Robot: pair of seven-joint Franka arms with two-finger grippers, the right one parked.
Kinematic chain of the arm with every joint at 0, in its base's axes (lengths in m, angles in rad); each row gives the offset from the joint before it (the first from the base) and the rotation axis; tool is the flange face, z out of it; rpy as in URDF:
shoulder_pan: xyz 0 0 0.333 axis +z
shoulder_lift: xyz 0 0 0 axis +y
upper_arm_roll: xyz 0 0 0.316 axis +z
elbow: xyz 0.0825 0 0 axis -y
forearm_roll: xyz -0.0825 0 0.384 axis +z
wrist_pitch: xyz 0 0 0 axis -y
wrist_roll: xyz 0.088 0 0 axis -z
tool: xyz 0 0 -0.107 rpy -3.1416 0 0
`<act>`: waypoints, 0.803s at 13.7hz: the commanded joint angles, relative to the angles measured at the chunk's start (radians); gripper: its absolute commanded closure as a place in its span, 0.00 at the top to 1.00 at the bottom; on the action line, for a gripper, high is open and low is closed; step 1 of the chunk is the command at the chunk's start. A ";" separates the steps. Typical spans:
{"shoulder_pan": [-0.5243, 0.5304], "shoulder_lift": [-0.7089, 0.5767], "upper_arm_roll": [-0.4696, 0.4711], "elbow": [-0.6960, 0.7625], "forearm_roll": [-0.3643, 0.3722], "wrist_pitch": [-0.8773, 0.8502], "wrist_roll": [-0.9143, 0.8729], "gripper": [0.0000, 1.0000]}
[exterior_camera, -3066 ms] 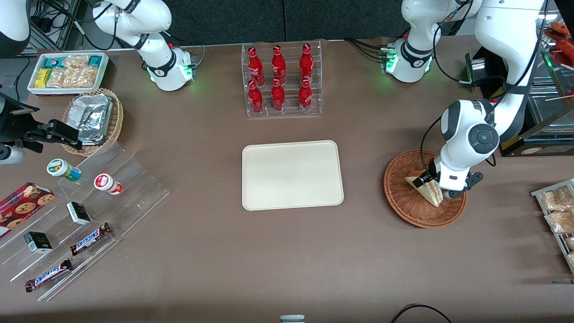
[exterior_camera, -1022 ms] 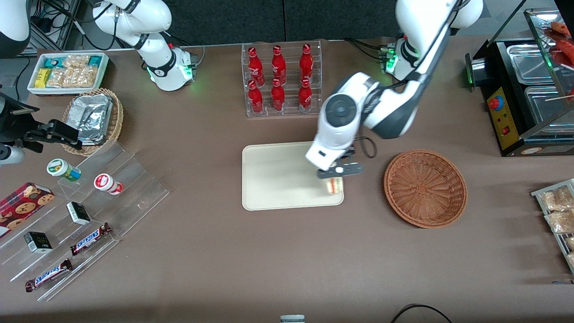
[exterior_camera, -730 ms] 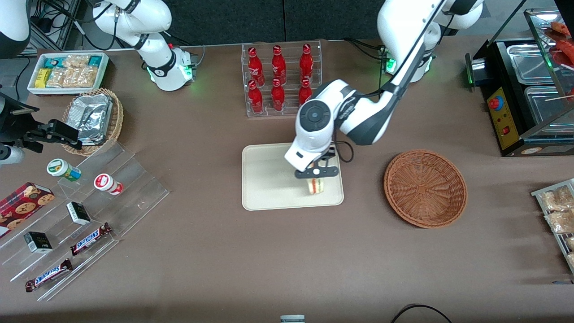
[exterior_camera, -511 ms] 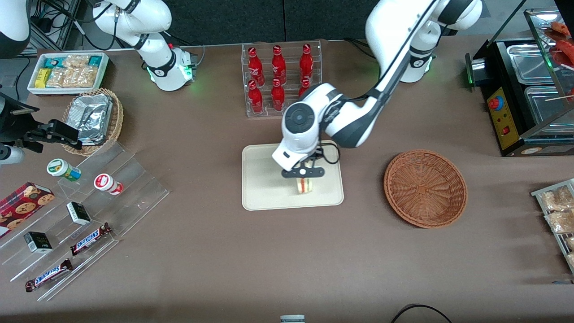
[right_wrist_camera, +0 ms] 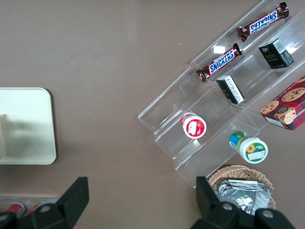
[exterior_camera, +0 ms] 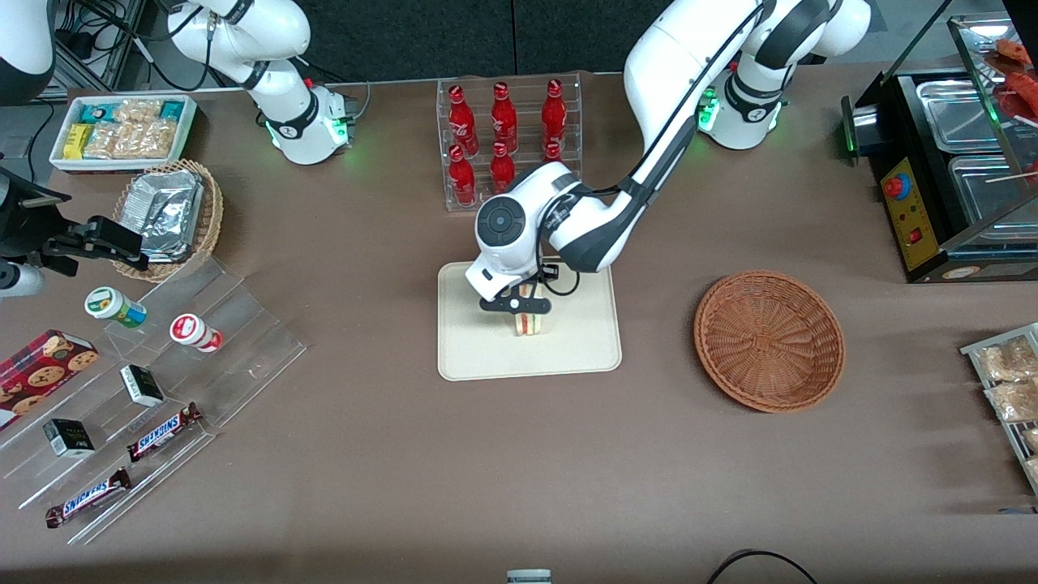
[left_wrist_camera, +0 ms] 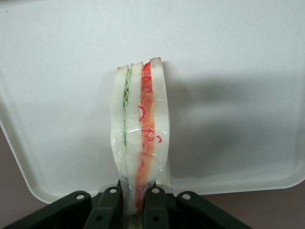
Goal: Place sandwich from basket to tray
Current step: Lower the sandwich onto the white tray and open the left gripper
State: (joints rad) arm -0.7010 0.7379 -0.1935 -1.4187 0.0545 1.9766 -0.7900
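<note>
My left gripper (exterior_camera: 523, 308) is over the middle of the cream tray (exterior_camera: 478, 357) and is shut on the sandwich (exterior_camera: 531, 323). The sandwich is a wrapped white-bread wedge with red and green filling, held upright with its cut edge showing. In the left wrist view the black fingers (left_wrist_camera: 110, 205) pinch the wedge's narrow end (left_wrist_camera: 138, 191), and the sandwich (left_wrist_camera: 140, 129) hangs over the tray (left_wrist_camera: 238, 57). The reddish-brown wicker basket (exterior_camera: 769, 341) stands beside the tray, toward the working arm's end of the table, and holds nothing.
A clear rack of red bottles (exterior_camera: 507, 146) stands farther from the front camera than the tray. A clear stepped shelf with snack bars and cups (exterior_camera: 154, 381), a paler basket of foil packets (exterior_camera: 170, 215) and a white bin of snacks (exterior_camera: 122, 130) lie toward the parked arm's end.
My left gripper has carried the sandwich out of the basket and across the tray, moving toward the parked arm's end. The basket is now empty.
</note>
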 commanded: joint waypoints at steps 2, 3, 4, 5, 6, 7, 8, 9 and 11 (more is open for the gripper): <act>-0.017 0.044 0.011 0.066 0.007 0.007 0.012 0.00; -0.015 0.046 0.014 0.066 0.008 0.020 0.014 0.00; -0.015 0.049 0.014 0.072 0.011 0.022 0.014 0.00; -0.015 0.054 0.014 0.075 0.028 0.022 0.009 0.00; -0.015 0.054 0.014 0.075 0.031 0.022 0.008 0.00; -0.015 0.054 0.014 0.075 0.033 0.022 0.008 0.00; -0.014 0.054 0.014 0.075 0.033 0.024 0.009 0.00; -0.014 0.055 0.016 0.075 0.038 0.024 0.009 0.00; -0.012 0.060 0.014 0.075 0.062 0.037 0.006 0.00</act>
State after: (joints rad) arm -0.7055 0.7746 -0.1855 -1.3797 0.0918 2.0079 -0.7869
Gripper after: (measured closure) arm 0.846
